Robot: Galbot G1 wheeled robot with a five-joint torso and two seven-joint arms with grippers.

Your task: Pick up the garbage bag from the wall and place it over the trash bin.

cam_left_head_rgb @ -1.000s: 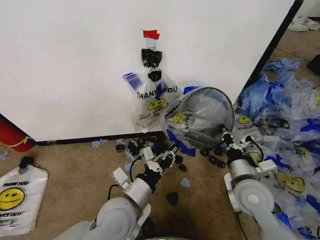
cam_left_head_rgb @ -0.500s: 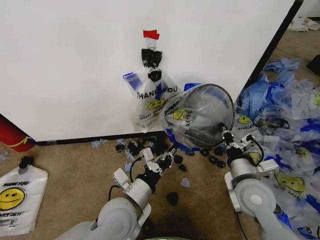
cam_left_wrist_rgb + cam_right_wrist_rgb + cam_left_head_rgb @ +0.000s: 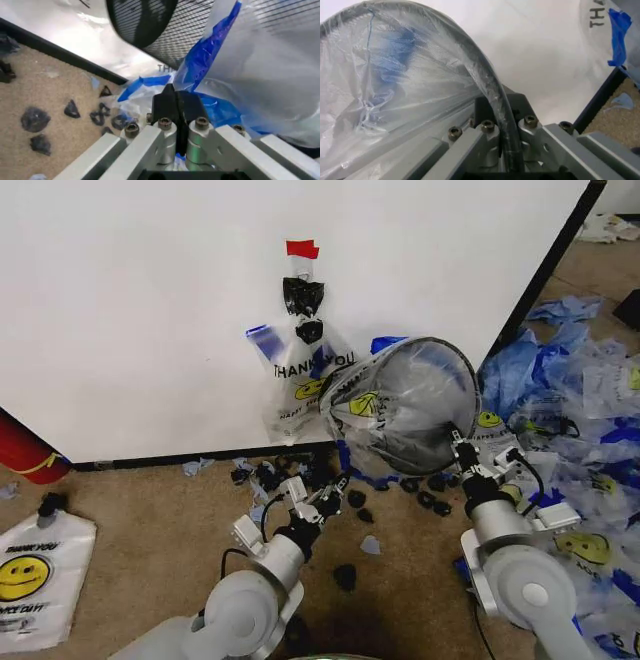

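Two tools at work near the wall (image 3: 150,310). Right tool (image 3: 462,446) clamped tight on the rim of the trash bin (image 3: 415,420), held up off the floor (image 3: 130,510) and tipped on its side, mouth facing right and near, base pointing left toward the wall. Garbage bag (image 3: 365,405) draped over the bin, smiley face on the left side. Left tool (image 3: 176,100) closed on a blue strip of that bag, low and left of the bin. Another bag (image 3: 300,375) hanging on the wall just left. Heaped bags (image 3: 570,390) crowding the right; a smiley-face bag on the carpet on the left.
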